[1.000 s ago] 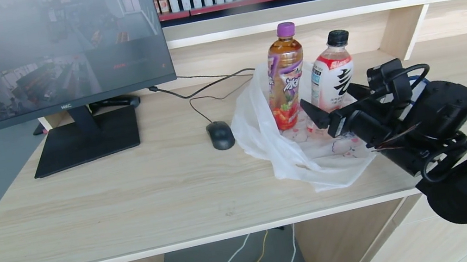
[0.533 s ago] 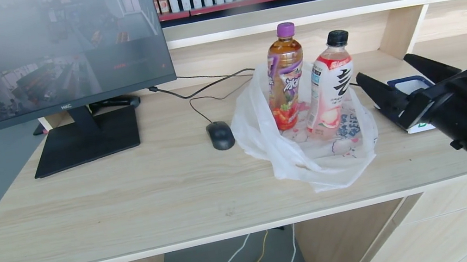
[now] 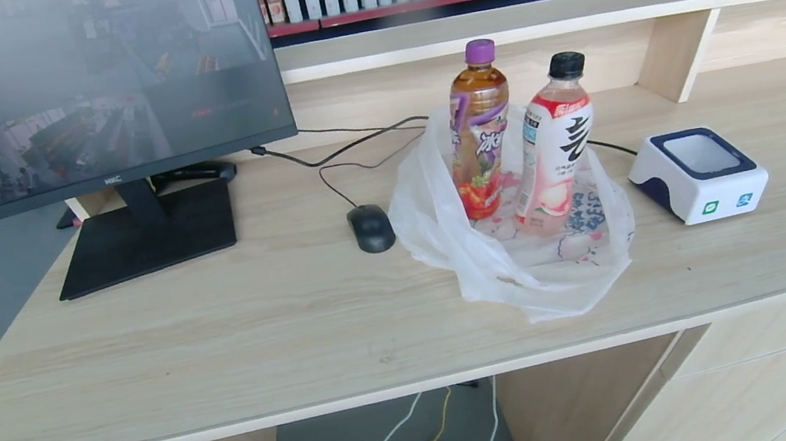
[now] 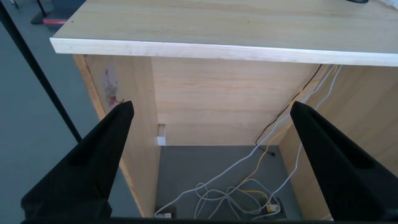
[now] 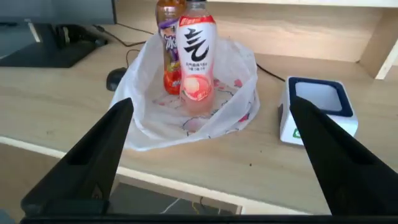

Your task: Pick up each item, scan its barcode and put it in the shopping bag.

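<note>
Both bottles bagged, both tools empty and away from the shopping bag.

The purple-capped bottle (image 3: 480, 132) and the black-capped bottle (image 3: 554, 143) stand upright, side by side, inside the shopping bag (image 3: 527, 270), whose slack white walls have slumped around their bases; set on their bases, they are unlikely to roll. The scanner (image 3: 697, 176) sits just beside the bag on the robot's right, window up, probably so an item passes over it on the way in. The right tool (image 5: 211, 168), fingers apart and holding nothing, hangs off the worktop (image 3: 222, 334) edge, well apart from the bag. The left tool (image 4: 211, 168), likewise spread and empty, sits below that edge, farther from the bag. The task looks complete.
</note>
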### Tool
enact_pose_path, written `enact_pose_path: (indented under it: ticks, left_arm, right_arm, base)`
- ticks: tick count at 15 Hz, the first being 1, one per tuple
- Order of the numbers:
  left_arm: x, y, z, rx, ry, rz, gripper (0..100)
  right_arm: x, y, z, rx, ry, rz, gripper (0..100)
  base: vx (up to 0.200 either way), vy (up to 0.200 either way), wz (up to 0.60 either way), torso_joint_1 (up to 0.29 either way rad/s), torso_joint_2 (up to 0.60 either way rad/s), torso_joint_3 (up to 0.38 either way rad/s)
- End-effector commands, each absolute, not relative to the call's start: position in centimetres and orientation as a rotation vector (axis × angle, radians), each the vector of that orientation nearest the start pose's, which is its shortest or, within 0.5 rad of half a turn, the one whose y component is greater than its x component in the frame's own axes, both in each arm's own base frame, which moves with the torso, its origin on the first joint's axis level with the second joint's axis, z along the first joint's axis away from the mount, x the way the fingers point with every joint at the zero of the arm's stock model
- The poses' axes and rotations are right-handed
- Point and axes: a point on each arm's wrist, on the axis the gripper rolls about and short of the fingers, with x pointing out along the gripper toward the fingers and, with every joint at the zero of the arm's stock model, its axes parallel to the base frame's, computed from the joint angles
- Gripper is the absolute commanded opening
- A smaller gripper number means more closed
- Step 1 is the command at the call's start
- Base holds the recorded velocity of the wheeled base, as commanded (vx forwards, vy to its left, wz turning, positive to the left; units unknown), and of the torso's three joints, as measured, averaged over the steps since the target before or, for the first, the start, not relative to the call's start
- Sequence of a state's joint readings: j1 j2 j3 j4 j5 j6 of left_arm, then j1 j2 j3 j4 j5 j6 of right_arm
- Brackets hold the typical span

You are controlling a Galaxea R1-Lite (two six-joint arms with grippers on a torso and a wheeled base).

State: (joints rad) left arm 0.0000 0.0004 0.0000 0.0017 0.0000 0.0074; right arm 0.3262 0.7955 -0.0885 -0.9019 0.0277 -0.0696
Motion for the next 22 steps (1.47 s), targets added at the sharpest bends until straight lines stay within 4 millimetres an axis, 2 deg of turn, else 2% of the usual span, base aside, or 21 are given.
enact_pose_path:
  ticks: [1,2,4,7,9,12,16,19,22]
  left_arm:
    - [-2.3,0.0,7.5,0.008,0.002,0.0,100]
    - [-2.3,0.0,7.5,0.008,0.002,0.0,100]
    - [-2.3,0.0,7.5,0.006,0.002,0.0,100]
    - [-2.3,0.0,7.5,0.006,0.003,0.0,100]
    - [-2.3,0.0,7.5,0.006,0.003,0.0,100]
    - [-2.3,0.0,7.5,0.006,0.002,0.0,100]
    - [-2.3,0.0,7.5,0.006,0.002,0.0,100]
    - [-2.3,0.0,7.5,0.006,0.003,0.0,100]
    - [-2.3,0.0,7.5,0.006,0.002,0.0,100]
  right_arm:
    - [1.2,0.5,13.6,-0.057,-0.151,0.351,100]
    - [0.7,0.3,12.9,-0.06,-0.133,0.352,100]
    - [-1.2,-0.4,10.1,-0.074,-0.079,0.35,100]
    - [-2.3,-0.7,8.1,-0.088,-0.045,0.345,100]
    - [-2.3,-0.8,8.1,-0.088,-0.045,0.308,100]
    - [-1.8,-0.8,8.2,-0.024,0.024,0.152,100]
    - [-1.7,-0.9,8.3,-0.027,0.037,0.079,100]
    - [-1.5,-0.8,8.4,-0.035,0.072,-0.16,100]
    - [-2.1,-0.7,8.2,-0.015,0.02,-0.261,100]
  base:
    - [0.0,0.0,0.0,0.0,0.0,0.0]
    - [0.0,0.0,0.0,0.0,0.0,0.0]
    - [0.0,0.0,0.0,0.0,0.0,0.0]
    - [0.0,0.0,0.0,0.0,0.0,0.0]
    - [0.0,0.0,0.0,0.0,0.0,0.0]
    - [0.0,0.0,0.0,0.0,0.0,0.0]
    - [0.0,0.0,0.0,0.0,0.0,0.0]
    - [0.0,0.0,0.0,0.0,0.0,0.0]
    - [0.0,0.0,0.0,0.0,0.0,0.0]
